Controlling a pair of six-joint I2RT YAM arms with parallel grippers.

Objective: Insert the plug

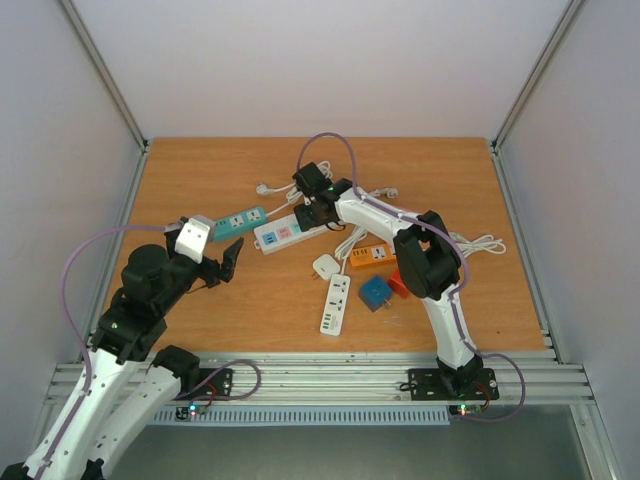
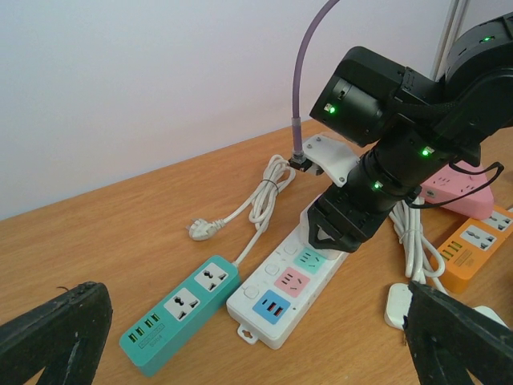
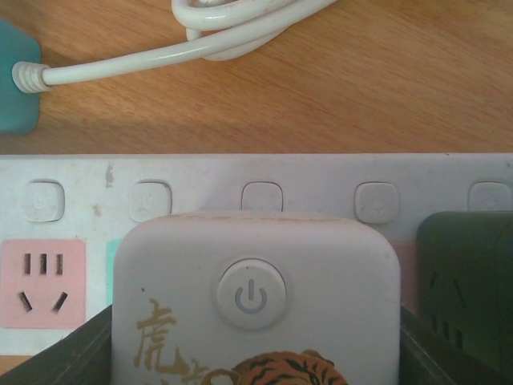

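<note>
Only the right wrist view shows the white rounded plug with power button and tiger print (image 3: 256,265), gripped between the right claw's (image 3: 256,361) part-closed jaws over the long white power strip (image 3: 321,172), while the left claw (image 1: 222,262) hangs wide open, empty.

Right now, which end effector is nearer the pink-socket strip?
Right. Right end effector is over the strip, gripping a plug; left end effector is off to its left.
</note>
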